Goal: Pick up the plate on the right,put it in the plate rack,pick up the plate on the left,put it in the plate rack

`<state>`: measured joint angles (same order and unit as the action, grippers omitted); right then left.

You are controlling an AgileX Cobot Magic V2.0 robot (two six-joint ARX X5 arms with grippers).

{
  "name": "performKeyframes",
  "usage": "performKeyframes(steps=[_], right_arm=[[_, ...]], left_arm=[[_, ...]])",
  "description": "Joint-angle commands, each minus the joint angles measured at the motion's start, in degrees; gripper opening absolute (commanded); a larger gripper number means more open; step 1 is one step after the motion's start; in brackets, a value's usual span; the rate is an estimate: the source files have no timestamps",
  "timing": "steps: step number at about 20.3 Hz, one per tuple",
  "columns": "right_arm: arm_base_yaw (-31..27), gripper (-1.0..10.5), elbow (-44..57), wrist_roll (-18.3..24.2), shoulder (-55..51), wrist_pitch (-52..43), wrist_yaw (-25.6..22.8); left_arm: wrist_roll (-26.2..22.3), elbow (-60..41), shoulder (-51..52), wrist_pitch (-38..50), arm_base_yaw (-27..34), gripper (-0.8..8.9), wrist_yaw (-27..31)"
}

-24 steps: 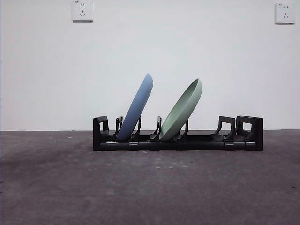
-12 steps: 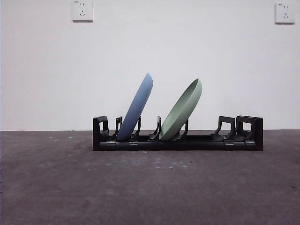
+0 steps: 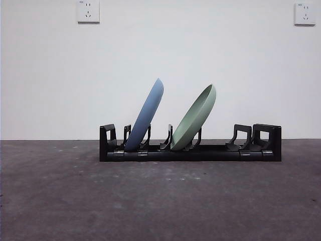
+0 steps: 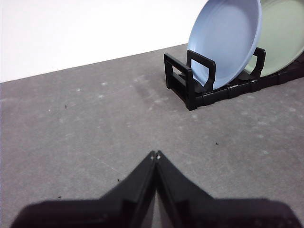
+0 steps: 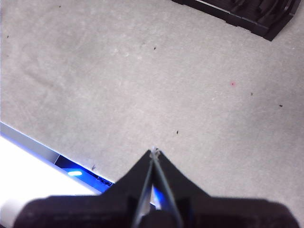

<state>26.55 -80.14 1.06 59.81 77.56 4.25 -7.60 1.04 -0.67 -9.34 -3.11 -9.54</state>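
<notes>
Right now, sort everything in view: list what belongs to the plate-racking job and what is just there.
Part of the job:
- plate rack
- blue plate, leaning in the rack
- green plate, leaning in the rack
- left gripper, shut, off the rack
- right gripper, shut, off the rack

Just there:
- two wall sockets
- table

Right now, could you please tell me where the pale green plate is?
In the front view, the pale green plate leans in the long black plastic plate rack, near its middle, right of the blue plate.
</notes>
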Motion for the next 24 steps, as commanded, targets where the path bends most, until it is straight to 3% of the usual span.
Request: performKeyframes(steps=[1,8,12,14,16,19,24], right_arm=[[0.04,0.0,0.15,-0.24,0.04,1.27,-0.24],[0.04,0.0,0.15,0.17,0.04,1.27,-0.63],[-0.07,0.0,0.15,2.12,-0.35,1.18,-12.02],[-1.22,0.0,0.15,2.16,-2.12,0.79,-15.19],[-4.09,0.0,0.15,2.12,-6.01,-1.05,-14.93],[-11.85,0.0,0.37,1.53,-13.29,-4.68,-10.60],[-25.18,0.0,9.68,3.65,-28.24,-25.40,-6.91]], left_arm=[[0.66,-0.61,-0.17,0.37,0.20,-0.03,0.20],[0.66,-0.61,-0.63,0.37,0.20,-0.03,0.17],[0.66,-0.61,-0.63,0.37,0.20,-0.03,0.17],[0.68,-0.61,-0.63,0.37,0.20,-0.03,0.17],[0.66,-0.61,-0.63,0.37,0.20,-0.03,0.20],[0.68,-0.61,-0.63,0.37,0.20,-0.03,0.17],[0.66,-0.61,-0.63,0.37,0.20,-0.03,0.17]])
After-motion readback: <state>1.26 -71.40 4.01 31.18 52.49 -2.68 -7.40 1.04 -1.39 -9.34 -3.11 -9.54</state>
